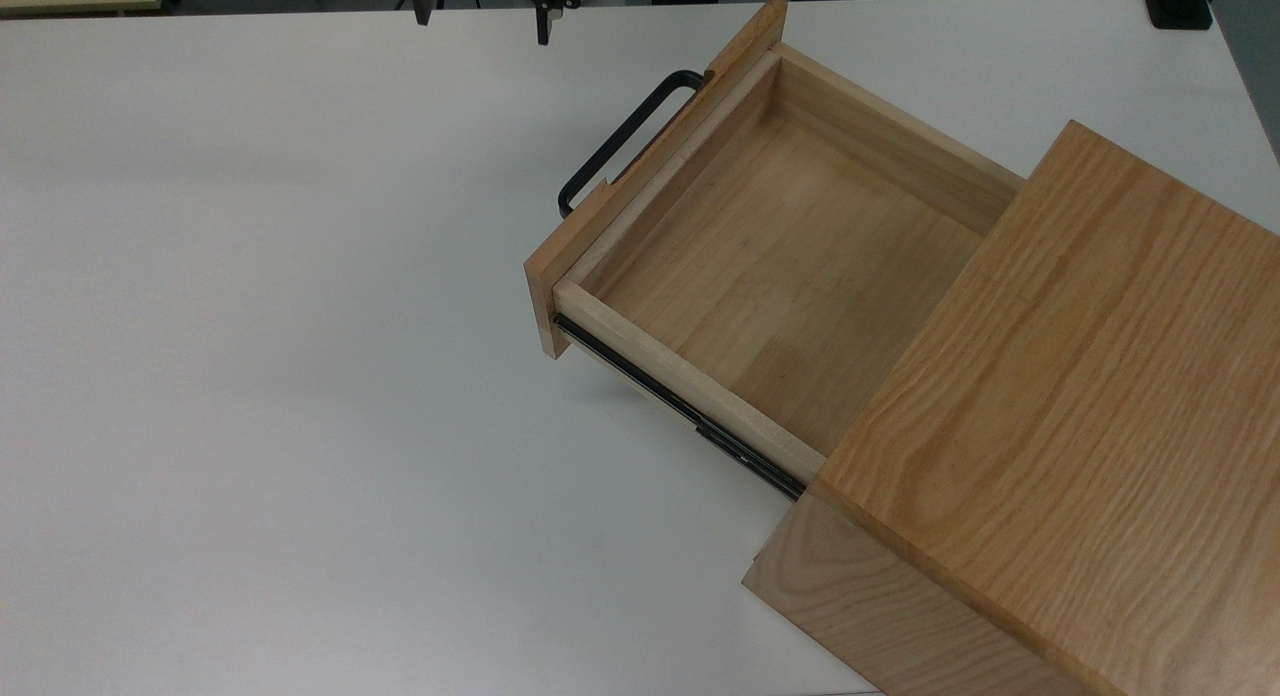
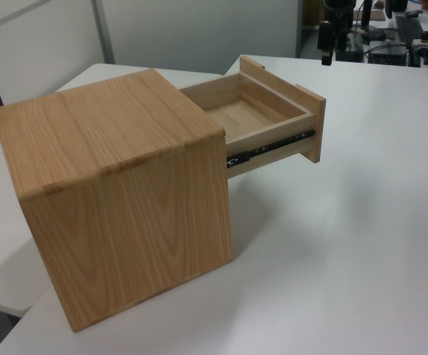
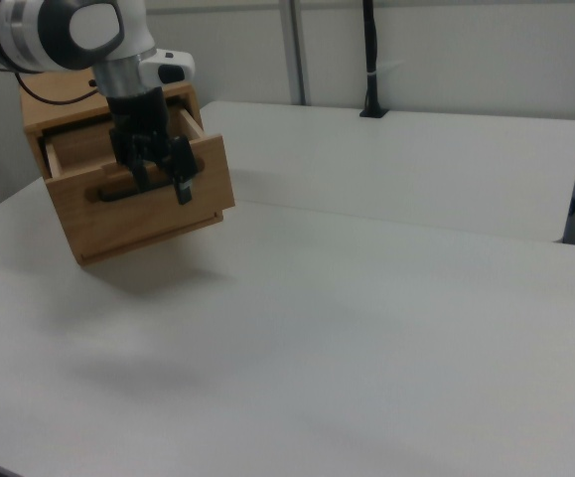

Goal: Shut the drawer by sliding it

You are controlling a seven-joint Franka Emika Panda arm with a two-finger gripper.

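Top view: drawer (image 1: 770, 266) pulled far out of cabinet (image 1: 1060, 416), handle (image 1: 625, 136) untouched; gripper (image 1: 483, 18) fingers spread, hovering above white table (image 1: 250, 376), well apart.

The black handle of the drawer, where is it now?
In the top view, the black handle sits on the drawer front's left side, above centre; the open claw hangs apart at the top edge.

Drawer (image 1: 770, 266) light oak tray, empty, black U-handle (image 1: 625, 136) on front panel, black side rail (image 1: 680, 406); pulled well out of cabinet (image 1: 1060, 426), near table's (image 1: 250, 376) far edge in top view.
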